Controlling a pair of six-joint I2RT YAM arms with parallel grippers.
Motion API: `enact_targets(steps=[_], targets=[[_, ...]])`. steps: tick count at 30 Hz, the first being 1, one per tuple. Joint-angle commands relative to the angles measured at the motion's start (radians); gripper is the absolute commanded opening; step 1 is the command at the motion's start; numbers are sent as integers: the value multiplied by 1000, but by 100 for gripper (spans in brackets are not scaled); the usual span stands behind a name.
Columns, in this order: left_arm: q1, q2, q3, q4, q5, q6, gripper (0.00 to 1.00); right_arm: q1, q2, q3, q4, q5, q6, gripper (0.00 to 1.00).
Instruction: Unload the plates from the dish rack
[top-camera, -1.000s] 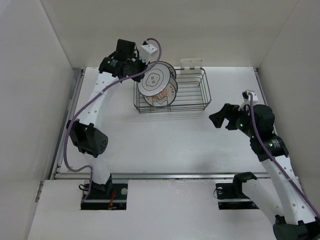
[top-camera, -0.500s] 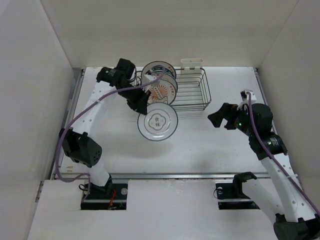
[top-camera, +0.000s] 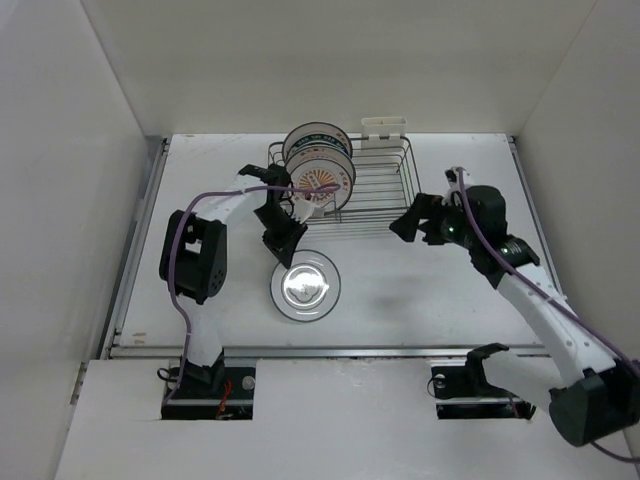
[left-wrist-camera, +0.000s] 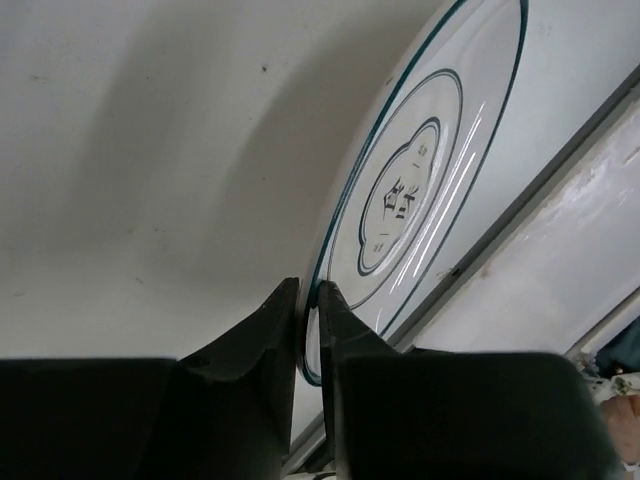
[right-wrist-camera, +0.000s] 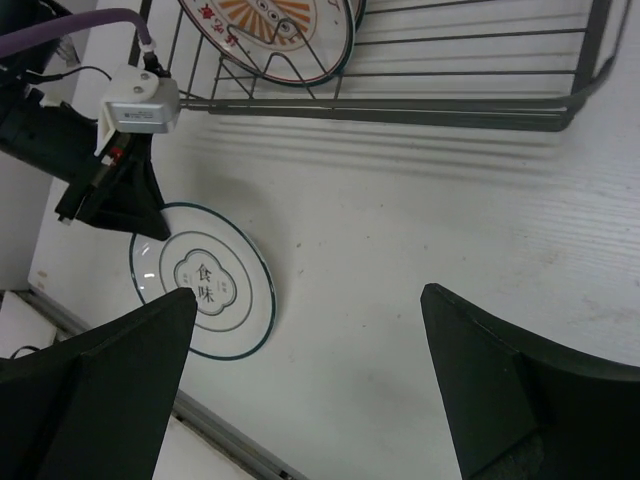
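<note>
Tabletop (top-camera: 430, 295): one dish rack (top-camera: 385, 195), at least three plates (top-camera: 318, 148) inside, one plate (top-camera: 305, 286) outside.

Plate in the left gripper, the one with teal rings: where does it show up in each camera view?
Top external: plate at lower centre, on the near side of the rack.
Left wrist: plate at upper right, running up from the fingertips.
Right wrist: plate at lower left, partly behind that camera's own finger.
Shared landmark: the left gripper pinching its rim.
</note>
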Motion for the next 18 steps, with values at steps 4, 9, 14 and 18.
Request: enact_targets(steps=[4,9,14,18], targets=[[-4,-19,-67,193,-120,-63,20,92,277,238,156,34,-62,99],[-4,-94,-88,258,-222,-83,42,103,491,394,216,65,-129,85],[17,-189,-65,248,-244,-92,62,112,753,638,179,27,-263,72],[38,-289,-26,209,-264,-83,89,132,874,747,170,30,-340,69]])
